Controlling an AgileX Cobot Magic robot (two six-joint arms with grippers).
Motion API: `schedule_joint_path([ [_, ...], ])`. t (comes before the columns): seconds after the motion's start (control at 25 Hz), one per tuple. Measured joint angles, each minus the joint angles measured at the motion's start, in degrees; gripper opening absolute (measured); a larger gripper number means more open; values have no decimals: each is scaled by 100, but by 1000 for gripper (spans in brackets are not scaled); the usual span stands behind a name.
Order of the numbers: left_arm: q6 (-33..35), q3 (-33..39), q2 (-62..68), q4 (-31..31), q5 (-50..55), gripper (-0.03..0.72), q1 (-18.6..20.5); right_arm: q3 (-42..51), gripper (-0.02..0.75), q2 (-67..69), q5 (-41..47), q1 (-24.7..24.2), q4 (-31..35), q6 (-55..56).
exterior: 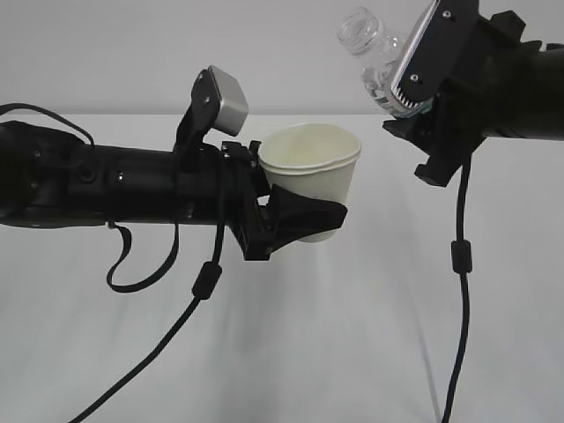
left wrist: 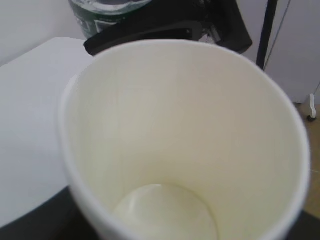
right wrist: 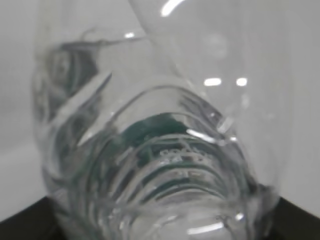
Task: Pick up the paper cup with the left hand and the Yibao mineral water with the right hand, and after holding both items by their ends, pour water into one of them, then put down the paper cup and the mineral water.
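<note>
The cream paper cup (exterior: 313,167) stands upright in the air, with my left gripper (exterior: 310,214) shut on its lower part. Seen from the left wrist, the cup (left wrist: 190,115) fills the picture and its pale bottom shows. My right gripper (exterior: 410,106) is shut on the base end of the Yibao mineral water (exterior: 377,55) at the upper right. The bottle tilts, its open neck pointing up and left, above and to the right of the cup's rim. From the right wrist the ribbed bottle (right wrist: 165,150) shows with a green label. No water stream runs between bottle and cup.
A white table (exterior: 335,352) lies below both arms, with a pale wall behind it. Black cables (exterior: 460,256) hang from the left arm (exterior: 198,286) and the right arm toward the table. A grey box module (exterior: 227,99) sits on top of the left arm.
</note>
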Motion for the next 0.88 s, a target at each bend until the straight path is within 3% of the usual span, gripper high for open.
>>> schedule_joint_path([
  [0.88, -213, -294, 0, 258, 124, 463, 0, 0, 489, 0, -11, 8, -1270, 0],
])
